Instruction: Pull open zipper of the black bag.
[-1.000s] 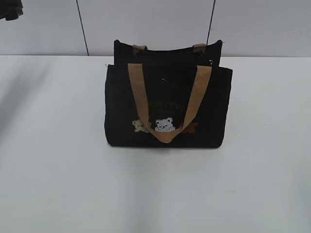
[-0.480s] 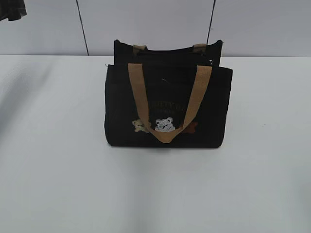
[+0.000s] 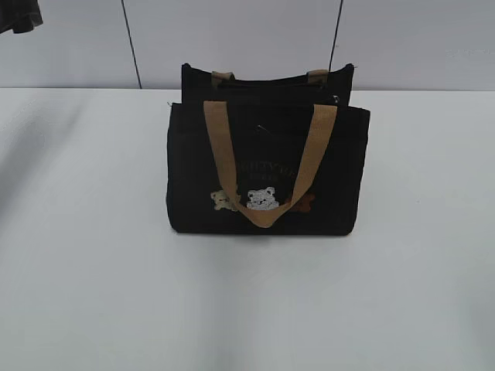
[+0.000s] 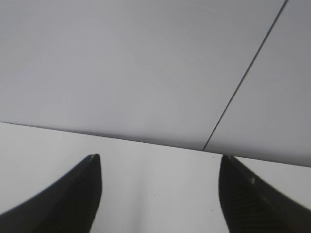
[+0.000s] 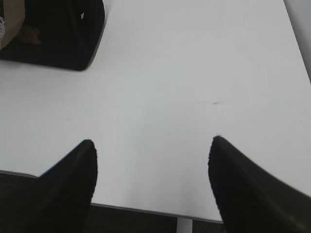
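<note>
Your boxy black fabric bag [image 3: 267,166] w/ tan webbing handles hasn't shifted vs. earlier. Left gripper [image 4: 158,162] spread wide, empty; right gripper [image 5: 151,145] likewise wide, nothing held.

The exterior view looks down at a slant across the table [image 3: 93,294] toward the wall [image 3: 232,39]. The left wrist view faces that wall low. The right wrist view shares the bag [image 5: 58,34].

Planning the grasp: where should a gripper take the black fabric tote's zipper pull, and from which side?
Probably pinch the small zipper pull at the right end of the upright black fabric tote's top, descending from above with the right gripper: the track faces upward. Its detail is barely visible.
</note>
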Controlling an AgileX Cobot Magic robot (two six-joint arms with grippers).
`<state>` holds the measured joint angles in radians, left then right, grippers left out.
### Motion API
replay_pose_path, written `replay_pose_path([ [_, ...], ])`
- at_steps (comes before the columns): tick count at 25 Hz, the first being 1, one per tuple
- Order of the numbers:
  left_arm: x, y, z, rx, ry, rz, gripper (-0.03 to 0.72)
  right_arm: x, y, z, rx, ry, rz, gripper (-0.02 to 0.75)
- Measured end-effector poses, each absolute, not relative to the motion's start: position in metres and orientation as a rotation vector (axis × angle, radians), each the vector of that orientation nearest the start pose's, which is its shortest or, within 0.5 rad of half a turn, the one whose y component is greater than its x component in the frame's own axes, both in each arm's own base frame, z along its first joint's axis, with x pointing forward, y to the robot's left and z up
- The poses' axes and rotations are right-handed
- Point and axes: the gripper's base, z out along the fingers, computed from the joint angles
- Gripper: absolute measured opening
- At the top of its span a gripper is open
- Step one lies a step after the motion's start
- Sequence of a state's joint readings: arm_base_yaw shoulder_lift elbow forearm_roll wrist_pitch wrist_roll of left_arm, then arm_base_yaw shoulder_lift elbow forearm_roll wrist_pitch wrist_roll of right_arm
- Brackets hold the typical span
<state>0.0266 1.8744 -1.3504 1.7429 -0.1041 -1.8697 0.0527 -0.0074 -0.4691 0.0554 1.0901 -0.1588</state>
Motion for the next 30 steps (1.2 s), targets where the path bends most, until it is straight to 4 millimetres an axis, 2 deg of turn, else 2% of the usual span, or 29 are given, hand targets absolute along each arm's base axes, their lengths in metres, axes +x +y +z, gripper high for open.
replay_pose_path([
  [5,0.4392,0.0022,0.2550,-0.088,2.025,-0.169,0.562,-0.0041,0.0043,0.2664,-0.219,2.084,0.001,0.546],
  [13,0.4391,0.0019,0.2550,-0.085,2.026,-0.173,0.562,-0.0036,0.0050,0.2664,-0.105,2.094,-0.061,0.546],
  [30,0.4388,-0.0003,0.2547,-0.071,2.031,-0.197,0.562,-0.0036,0.0050,0.2664,-0.103,2.094,-0.063,0.546],
])
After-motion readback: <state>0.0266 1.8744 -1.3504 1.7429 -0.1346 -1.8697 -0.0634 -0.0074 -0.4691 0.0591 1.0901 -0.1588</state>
